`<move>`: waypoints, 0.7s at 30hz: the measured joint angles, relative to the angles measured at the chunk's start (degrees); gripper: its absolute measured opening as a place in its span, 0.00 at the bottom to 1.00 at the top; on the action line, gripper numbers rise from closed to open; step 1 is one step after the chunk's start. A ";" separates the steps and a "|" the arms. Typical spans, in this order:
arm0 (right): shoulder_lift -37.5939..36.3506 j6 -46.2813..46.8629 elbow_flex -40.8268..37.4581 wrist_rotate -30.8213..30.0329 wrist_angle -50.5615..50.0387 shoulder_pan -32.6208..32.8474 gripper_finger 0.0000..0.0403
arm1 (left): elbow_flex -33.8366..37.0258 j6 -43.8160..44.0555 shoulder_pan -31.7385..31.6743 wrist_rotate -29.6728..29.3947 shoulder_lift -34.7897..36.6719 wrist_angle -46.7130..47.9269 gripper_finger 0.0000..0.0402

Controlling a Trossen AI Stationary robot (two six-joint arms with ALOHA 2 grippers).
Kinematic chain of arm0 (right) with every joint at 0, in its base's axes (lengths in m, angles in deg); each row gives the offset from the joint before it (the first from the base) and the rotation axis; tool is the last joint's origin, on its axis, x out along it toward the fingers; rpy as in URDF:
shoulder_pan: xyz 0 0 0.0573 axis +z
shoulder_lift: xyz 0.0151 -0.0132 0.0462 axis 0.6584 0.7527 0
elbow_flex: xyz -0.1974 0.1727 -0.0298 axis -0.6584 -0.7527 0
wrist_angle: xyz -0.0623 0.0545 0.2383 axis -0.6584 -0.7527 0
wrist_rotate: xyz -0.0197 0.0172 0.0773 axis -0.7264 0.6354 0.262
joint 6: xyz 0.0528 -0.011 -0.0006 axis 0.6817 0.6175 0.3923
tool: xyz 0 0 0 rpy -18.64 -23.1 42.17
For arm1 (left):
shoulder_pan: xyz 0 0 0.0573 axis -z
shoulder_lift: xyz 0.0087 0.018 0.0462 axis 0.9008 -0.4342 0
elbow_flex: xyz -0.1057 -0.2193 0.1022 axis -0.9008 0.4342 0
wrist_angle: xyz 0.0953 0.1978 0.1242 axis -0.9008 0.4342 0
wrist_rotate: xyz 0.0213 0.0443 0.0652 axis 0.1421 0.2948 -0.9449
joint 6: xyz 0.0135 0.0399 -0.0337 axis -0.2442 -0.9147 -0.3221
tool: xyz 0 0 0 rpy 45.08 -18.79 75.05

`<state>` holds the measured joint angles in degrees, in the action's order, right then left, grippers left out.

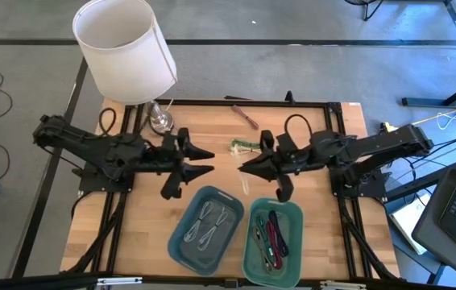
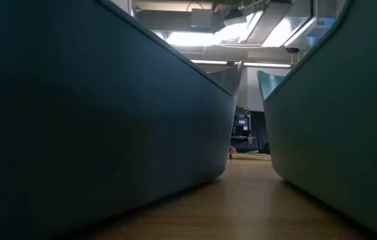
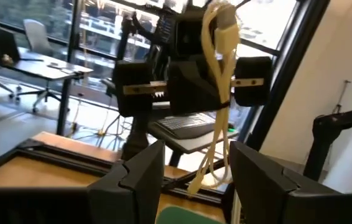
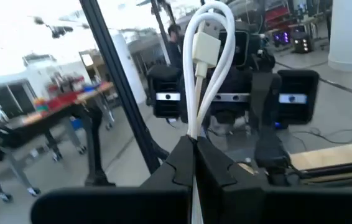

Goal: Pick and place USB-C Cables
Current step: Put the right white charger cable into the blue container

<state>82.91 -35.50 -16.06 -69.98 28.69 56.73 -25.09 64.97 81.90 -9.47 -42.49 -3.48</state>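
Wooden tabletop (image 1: 139,213) carries two trays at its near edge: a blue tray (image 1: 181,242) holding grey cables (image 1: 209,224) and a green tray (image 1: 254,264) holding red and dark cables (image 1: 273,238). Above them both arms face each other. The right gripper (image 4: 194,146) has its fingers together, clamped on a looped white cable (image 4: 206,62) held in the air, while the left gripper (image 3: 191,171) waits opposite, fingers apart. A green bundle (image 1: 240,147) lies on the wood behind them

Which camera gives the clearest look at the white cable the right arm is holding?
The right wrist view: the white cable loops up, plug visible, clamped in the right pincer. The left wrist view shows it dangling farther off. The high view barely shows it; the low view shows none.
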 joint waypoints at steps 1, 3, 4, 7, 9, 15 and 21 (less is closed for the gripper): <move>0.84 -0.65 1.26 0.00 -1.18 0.00 0.00 | 0.00 0.20 -0.49 0.87 -0.59 -0.70 0.43; 2.42 -1.85 3.38 0.00 -2.91 -0.01 0.00 | 0.00 0.39 -1.30 3.14 -1.66 -2.64 0.43; 3.15 -2.25 4.45 0.00 -3.54 -0.07 0.00 | 0.00 0.40 -1.64 4.31 -2.07 -3.64 0.43; 4.89 -3.37 6.13 0.20 -4.12 -0.45 0.00 | 0.00 0.43 -2.54 7.62 -3.06 -6.09 0.43; 5.38 -3.41 6.14 0.60 -4.39 -0.97 0.00 | 0.02 0.87 -2.89 9.00 -3.42 -6.99 0.43; 5.52 -3.41 6.19 0.87 -3.34 -2.80 0.00 | 0.02 1.90 -2.91 10.64 -3.44 -6.69 0.43; 5.71 -3.12 6.23 2.58 -0.62 -4.87 0.00 | 0.00 1.43 -2.93 10.43 -3.44 -6.69 0.43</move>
<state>88.62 -38.62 -9.83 -67.40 28.06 51.85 -25.09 66.40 78.97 0.96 -45.93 -10.16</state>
